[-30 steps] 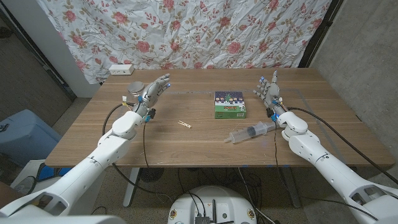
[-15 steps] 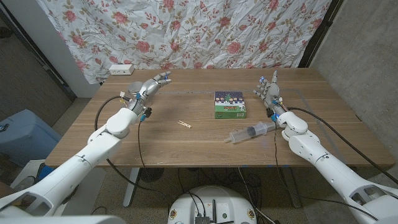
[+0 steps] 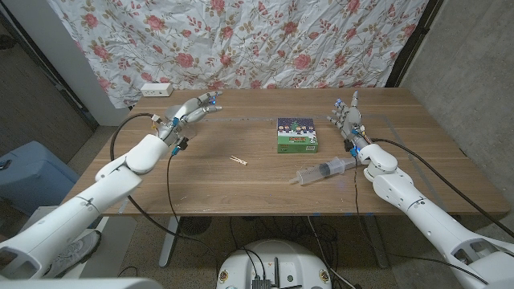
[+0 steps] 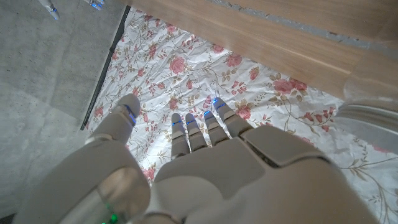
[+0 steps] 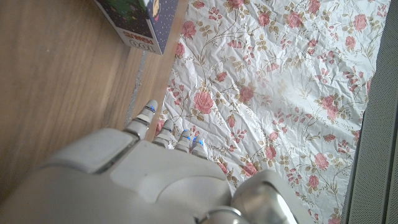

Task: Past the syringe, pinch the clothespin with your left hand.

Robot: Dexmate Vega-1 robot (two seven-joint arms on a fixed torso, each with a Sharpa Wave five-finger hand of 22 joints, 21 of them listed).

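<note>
**Left hand off target, clothespin untouched**

Left hand (image 3: 186, 113) is hovering at the far left of the table (image 3: 241, 189), fingers apart, gripping nothing. The left wrist view is pointing at the floral backdrop (image 4: 186, 93) and the table edge, so no help for aiming.

Right hand (image 3: 347, 117) is standing at the far right, fingers up and spread, holding nothing.

Clothespin (image 3: 238, 160) is lying on bare wood near the table's middle, left of the syringe (image 3: 324, 170) and nearer the front than the green box (image 3: 297, 135). It is well apart from the left hand. From the right side it is sitting past the syringe, as the task says.

Handling, my read:
- small wooden peg, very light, so it is likely skidding or flipping if nudged sideways
- stiff body with a spring, so it should be needing real squeeze on the lever ends, not the jaw end
- lying flat, so come down from above, thumb and a finger across the tail
- too small in the head view to tell which end is the tail; probably worth checking on approach

Count: one clothespin, one syringe, one green box, one white power strip (image 3: 156, 89) at the far left edge.
</note>
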